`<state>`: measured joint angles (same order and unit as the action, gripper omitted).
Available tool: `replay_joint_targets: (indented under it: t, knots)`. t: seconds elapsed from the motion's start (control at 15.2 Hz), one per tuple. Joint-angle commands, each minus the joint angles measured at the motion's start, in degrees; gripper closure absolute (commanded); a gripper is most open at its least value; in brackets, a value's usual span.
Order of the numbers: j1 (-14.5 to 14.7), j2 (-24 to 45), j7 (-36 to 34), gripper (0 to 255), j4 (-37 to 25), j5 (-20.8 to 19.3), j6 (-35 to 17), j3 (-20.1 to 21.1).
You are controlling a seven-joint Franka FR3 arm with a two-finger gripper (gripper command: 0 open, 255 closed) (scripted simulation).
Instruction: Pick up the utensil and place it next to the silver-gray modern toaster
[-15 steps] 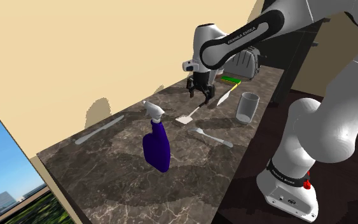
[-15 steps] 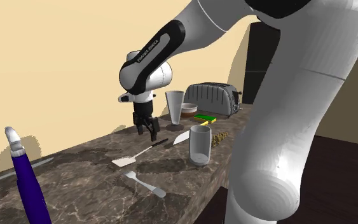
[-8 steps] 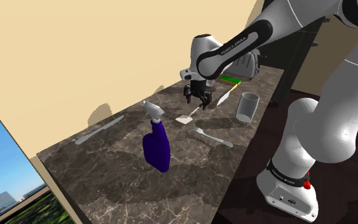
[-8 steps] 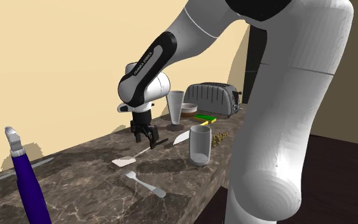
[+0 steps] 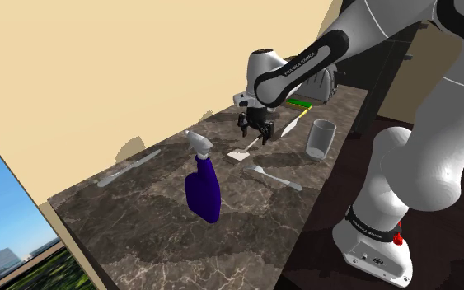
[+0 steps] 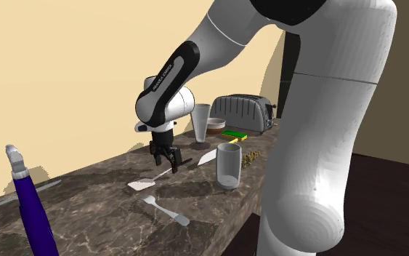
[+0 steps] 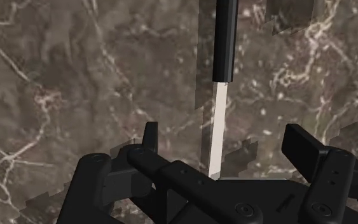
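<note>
Our arm point(image 5: 321, 45) reaches out from the base point(image 5: 376, 247), up and over, forearm sloping down toward the shoulder view's left. Wrist point(image 5: 264, 72) bent so the gripper point(image 5: 255, 138) points straight down, hanging low. Same pose in the second exterior view, gripper point(image 6: 165, 164). In the wrist view we read the fingers point(image 7: 149, 130) as open, standing wide apart.
</note>
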<state>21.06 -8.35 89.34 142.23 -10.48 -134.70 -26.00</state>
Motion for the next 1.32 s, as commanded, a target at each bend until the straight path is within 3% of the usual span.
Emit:
replay_joint_targets:
  t: [0.0, 0.07, 0.66, 1.25]
  knots:
    - [0.0, 0.0, 0.0, 0, 0.0, 0.0, 0.0, 0.0]
    - [0.0, 0.0, 0.0, 255, 0.0, 0.0, 0.0, 0.0]
    - [0.0, 0.0, 0.0, 255, 0.0, 0.0, 0.0, 0.0]
    - [-0.2, -4.8, -0.8, 255, -3.2, -1.2, 7.8, 1.0]
